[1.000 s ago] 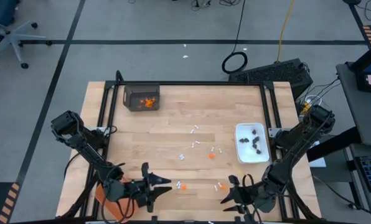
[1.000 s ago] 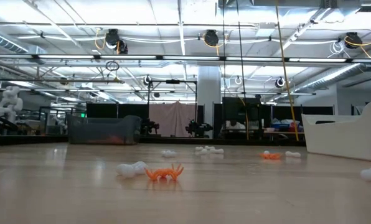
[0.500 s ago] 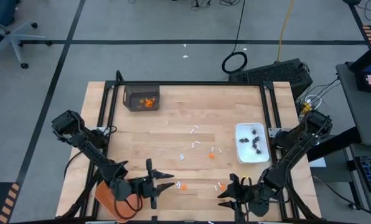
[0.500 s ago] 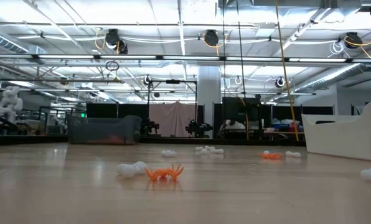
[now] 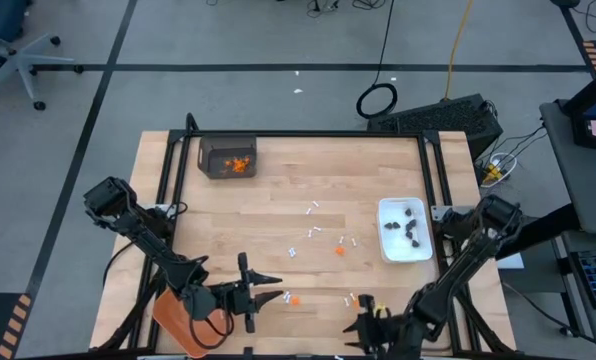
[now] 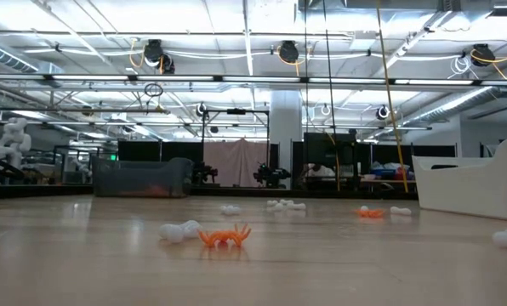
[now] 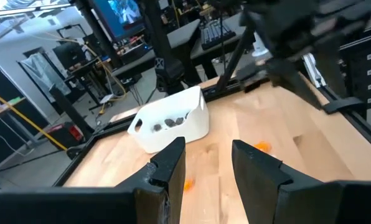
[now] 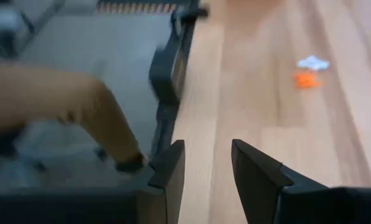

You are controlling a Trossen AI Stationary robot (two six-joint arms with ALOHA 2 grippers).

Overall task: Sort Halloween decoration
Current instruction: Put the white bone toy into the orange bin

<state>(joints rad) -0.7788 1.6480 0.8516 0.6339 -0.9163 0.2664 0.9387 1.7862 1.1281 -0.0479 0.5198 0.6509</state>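
Since a second ago, the right arm has drawn back toward the near edge of the pale wooden desk point(image 5: 278, 190). The left end effector point(image 5: 268, 296) has shifted slightly right, and the right end effector point(image 5: 356, 322) has slid further back, almost off the edge. Both hang with fingers parted, grasping nothing. A small orange bit point(image 5: 295, 299) lies just beside the left fingertips. White sticks point(image 5: 314, 232) lie scattered mid-desk, some near each end effector. Dark bits point(image 5: 410, 226) sit in the white rectangular dish point(image 5: 389, 250).
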